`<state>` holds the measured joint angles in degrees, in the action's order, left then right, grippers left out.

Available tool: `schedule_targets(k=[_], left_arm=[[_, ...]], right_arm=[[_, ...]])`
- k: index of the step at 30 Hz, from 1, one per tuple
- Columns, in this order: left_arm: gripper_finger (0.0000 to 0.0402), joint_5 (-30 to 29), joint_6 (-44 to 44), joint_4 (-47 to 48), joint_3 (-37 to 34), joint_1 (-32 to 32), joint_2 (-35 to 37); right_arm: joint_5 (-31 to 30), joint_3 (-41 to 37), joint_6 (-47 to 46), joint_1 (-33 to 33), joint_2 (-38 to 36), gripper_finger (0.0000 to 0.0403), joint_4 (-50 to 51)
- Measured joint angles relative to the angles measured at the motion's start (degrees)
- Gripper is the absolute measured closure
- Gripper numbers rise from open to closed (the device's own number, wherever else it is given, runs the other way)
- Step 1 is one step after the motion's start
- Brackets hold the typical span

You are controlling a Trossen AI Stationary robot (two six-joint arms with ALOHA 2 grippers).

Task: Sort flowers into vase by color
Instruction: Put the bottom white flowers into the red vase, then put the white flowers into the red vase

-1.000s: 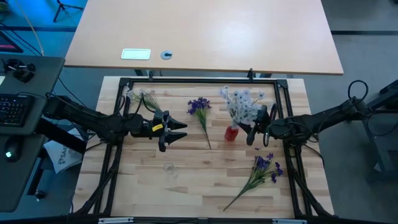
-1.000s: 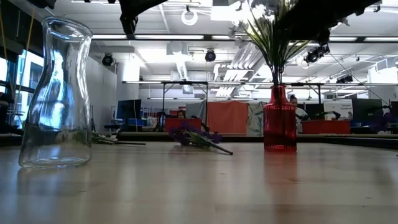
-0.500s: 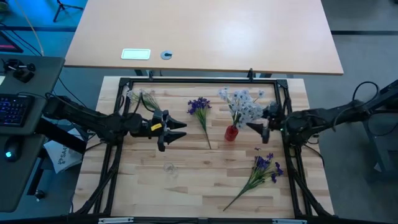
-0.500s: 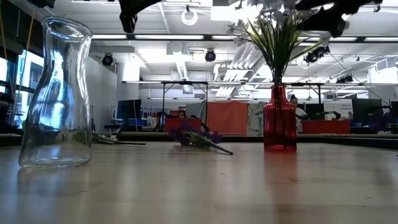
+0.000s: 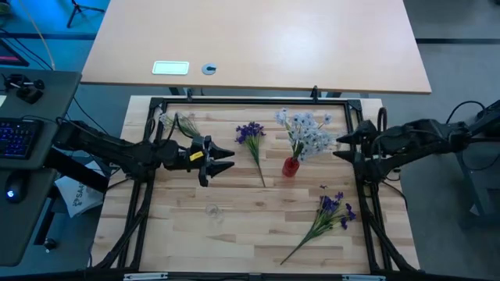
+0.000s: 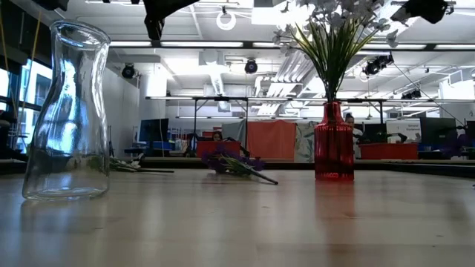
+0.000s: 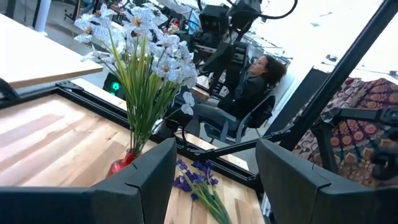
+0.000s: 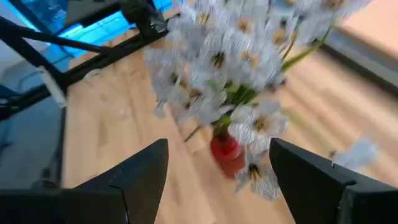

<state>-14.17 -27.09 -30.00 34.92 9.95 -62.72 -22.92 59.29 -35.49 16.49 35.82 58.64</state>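
A small red vase (image 5: 291,166) stands right of the table's centre, with white-bluish sprigs (image 5: 305,131) upright in it by their stems. One more white sprig (image 5: 176,122) lies at the far left. A purple sprig (image 5: 251,139) lies left of the red vase and another (image 5: 332,209) lies near right. A clear glass vase (image 6: 67,111) stands near left. My right gripper (image 5: 344,144) hovers open just right of the blossoms, which fill its wrist view (image 8: 230,56). My left gripper (image 5: 223,160) waits open, left of the purple sprig, facing the red vase (image 7: 121,165).
A black frame (image 5: 250,101) borders the wooden table. Bare wood lies between the clear vase (image 5: 212,211) and the near purple sprig. A second tabletop (image 5: 258,47) sits beyond the far edge. A person (image 7: 252,87) sits in a chair past the table's right side.
My right gripper has drawn back from beside the red vase toward the table's right edge and risen clear of the blossoms. The white sprigs have stayed standing in the red vase.
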Motion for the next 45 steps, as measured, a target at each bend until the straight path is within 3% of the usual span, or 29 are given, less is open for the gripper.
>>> schedule_targets(k=[5, 13, 18, 22, 27, 35, 42, 45], left_arm=[[0.0195, 0.02, -5.23, 0.04, 0.00, -0.04, 0.00], [0.0195, 0.02, -9.29, 0.27, 0.00, -0.04, -0.02], [0.0195, 0.02, -9.30, 0.35, 0.00, -0.04, -0.02], [0.0195, 0.03, -9.23, 0.50, 0.00, -0.05, -0.04], [0.0195, 0.03, -10.05, 0.63, 0.00, -0.08, -0.04], [0.0195, 0.02, -11.38, 0.63, 0.00, -0.04, -0.04], [0.0195, 0.04, -11.89, 1.37, 0.26, -0.04, -0.04], [0.0195, 0.04, -11.54, 10.21, 3.98, -0.05, -0.07]], right_arm=[[10.20, -2.53, -7.07, 0.04, 0.89, 0.0128, 1.54], [33.28, -15.45, -20.79, 1.91, 0.93, 0.0128, -4.45], [38.47, -21.69, -29.85, 8.08, 0.94, 0.0128, -13.39], [35.52, -23.45, -36.89, 15.00, 0.99, 0.0128, -19.81], [23.25, -25.19, -45.27, 25.73, 2.71, 0.0128, -29.10], [10.71, -25.83, -54.91, 41.33, 17.04, 0.0128, -41.27], [6.85, -25.83, -61.40, 45.88, 32.34, 0.0128, -59.91], [6.85, -25.83, -62.20, 45.87, 37.35, 0.0128, -67.18]])
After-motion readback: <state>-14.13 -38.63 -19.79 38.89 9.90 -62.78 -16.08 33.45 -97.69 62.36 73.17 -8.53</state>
